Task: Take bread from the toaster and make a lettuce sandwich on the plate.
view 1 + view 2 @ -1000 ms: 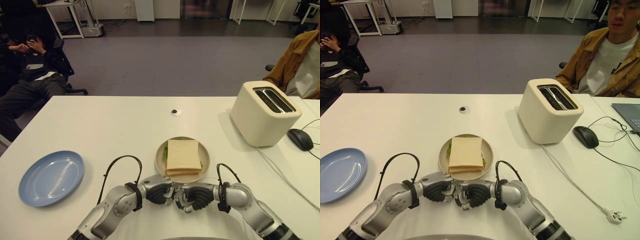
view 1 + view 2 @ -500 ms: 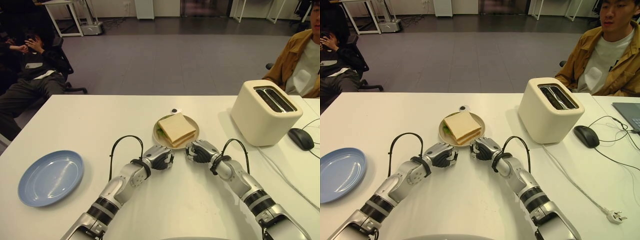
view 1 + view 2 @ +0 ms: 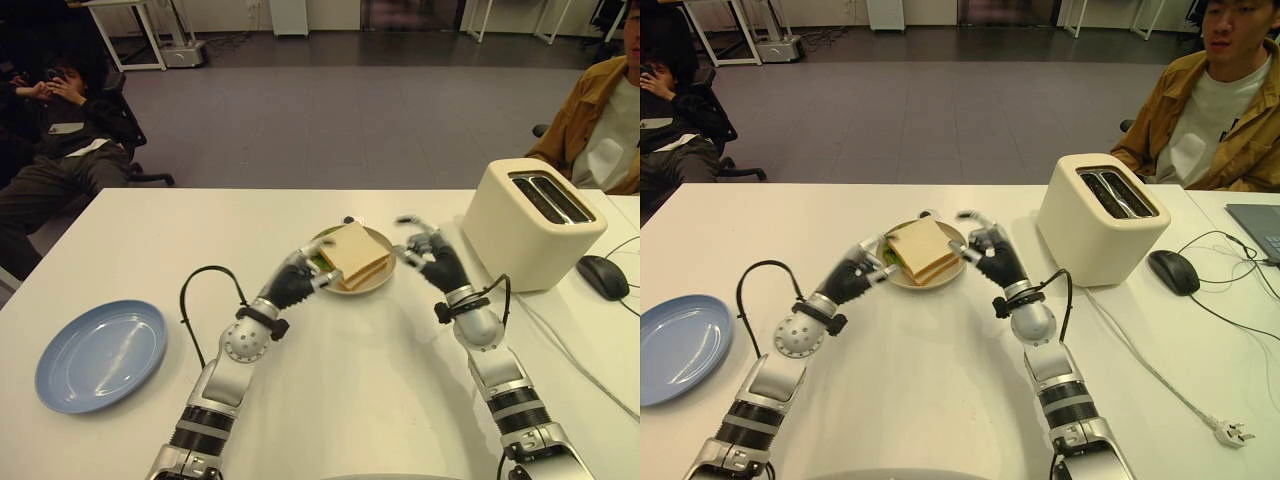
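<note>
**Asker:** Where is the sandwich now?

**Me:** The white-bread sandwich (image 3: pixel 352 253), two slices with a green lettuce leaf (image 3: pixel 316 258) peeking out at its left edge, sits on the small round beige plate (image 3: pixel 372 284). That plate is near the middle of the white table (image 3: pixel 350 390), to the left of the cream box-shaped toaster (image 3: pixel 530 225).

**Asker:** Wasn't it right in front of you a second ago?

**Me:** Yes. My hands were curled together close to me then, with the plate just beyond them. Half a second ago they had slid it away from me, and the sandwich had turned a little on the way. Now I have let go.

**Asker:** So what are your fingers doing?

**Me:** They are slightly open on both sides and hold nothing. My left hand (image 3: pixel 290 287) is near the plate's left rim. Its fingers (image 3: pixel 318 278) are close to the rim or touching it, and I can't tell which. My right hand (image 3: pixel 437 264) is lifted to the right of the plate, apart from it.

**Asker:** What does that mean for the job?

**Me:** I judge it all but done. The toaster's slots look empty, and the bread is stacked over lettuce on the plate. The large pale blue plate (image 3: pixel 100 355) stands well apart at my far left. What remains is to draw back without nudging the rim.
</note>
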Controlling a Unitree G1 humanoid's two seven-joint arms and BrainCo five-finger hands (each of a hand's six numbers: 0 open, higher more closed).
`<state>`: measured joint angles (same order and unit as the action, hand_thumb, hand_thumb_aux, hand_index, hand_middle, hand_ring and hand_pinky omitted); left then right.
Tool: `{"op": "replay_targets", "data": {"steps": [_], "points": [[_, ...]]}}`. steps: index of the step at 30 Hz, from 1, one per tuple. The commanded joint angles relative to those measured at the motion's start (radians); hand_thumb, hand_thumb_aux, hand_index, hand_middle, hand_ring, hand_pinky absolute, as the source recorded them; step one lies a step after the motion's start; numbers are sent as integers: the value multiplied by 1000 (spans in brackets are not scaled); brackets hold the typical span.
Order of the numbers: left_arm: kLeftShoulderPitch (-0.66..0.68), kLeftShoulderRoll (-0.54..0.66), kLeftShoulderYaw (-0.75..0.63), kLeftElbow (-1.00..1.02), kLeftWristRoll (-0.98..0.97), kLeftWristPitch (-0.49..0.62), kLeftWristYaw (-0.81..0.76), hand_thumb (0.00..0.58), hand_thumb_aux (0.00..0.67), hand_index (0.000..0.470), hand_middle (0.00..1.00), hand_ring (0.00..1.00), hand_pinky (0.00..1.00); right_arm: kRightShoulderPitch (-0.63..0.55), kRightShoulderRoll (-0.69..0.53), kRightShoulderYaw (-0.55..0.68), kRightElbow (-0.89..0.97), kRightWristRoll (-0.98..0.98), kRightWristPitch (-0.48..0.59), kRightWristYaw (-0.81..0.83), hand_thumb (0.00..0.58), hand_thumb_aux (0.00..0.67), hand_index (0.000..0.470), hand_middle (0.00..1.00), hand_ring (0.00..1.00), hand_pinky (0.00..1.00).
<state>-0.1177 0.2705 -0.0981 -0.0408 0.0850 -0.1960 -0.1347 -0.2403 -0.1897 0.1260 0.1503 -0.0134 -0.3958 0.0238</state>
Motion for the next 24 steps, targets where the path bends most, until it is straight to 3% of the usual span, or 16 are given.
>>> {"op": "replay_targets", "data": {"steps": [1,13,24], "points": [[76,-63,114,-90,-195,22,-1,0,0,0,0,0,0,71,54,-91,-100,198,40,39,0,0,0,0,0,0],[230,-94,205,-166,-259,42,-4,0,0,0,0,0,0,259,93,-138,-154,232,77,100,0,0,0,0,0,0],[250,-95,205,-191,-263,62,-43,0,0,0,0,0,0,291,120,-113,-155,186,41,136,0,0,0,0,0,0]]}}
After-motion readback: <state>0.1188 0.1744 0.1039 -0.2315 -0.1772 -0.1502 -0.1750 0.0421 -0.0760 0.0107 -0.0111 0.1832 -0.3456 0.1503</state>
